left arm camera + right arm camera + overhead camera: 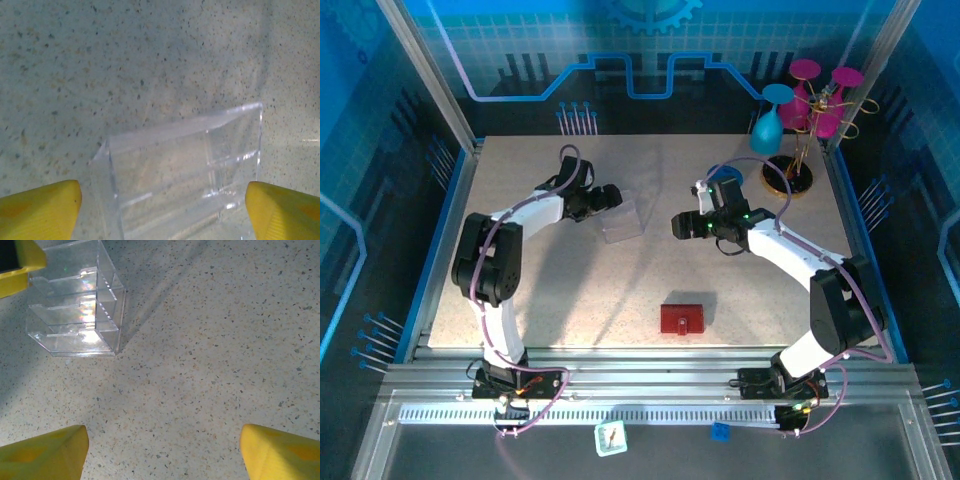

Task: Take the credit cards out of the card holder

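The card holder (682, 319), a small red wallet, lies shut and flat near the table's front edge, between the two arm bases. The credit cards are hidden. My left gripper (612, 197) is far from the card holder, at the back left. In the left wrist view it (164, 200) is open, its yellow fingers (40, 207) on either side of a clear plastic box (180, 165), with a gap on the left side. My right gripper (675, 226) hovers at mid-table, right of the box. It (164, 445) stands open over bare speckled table.
The clear plastic box (622, 217) (75, 305) stands at mid-back between the two grippers. A stand with pink discs (820, 95) and a teal vase (767, 125) occupy the back right corner. Metal frame posts border the table.
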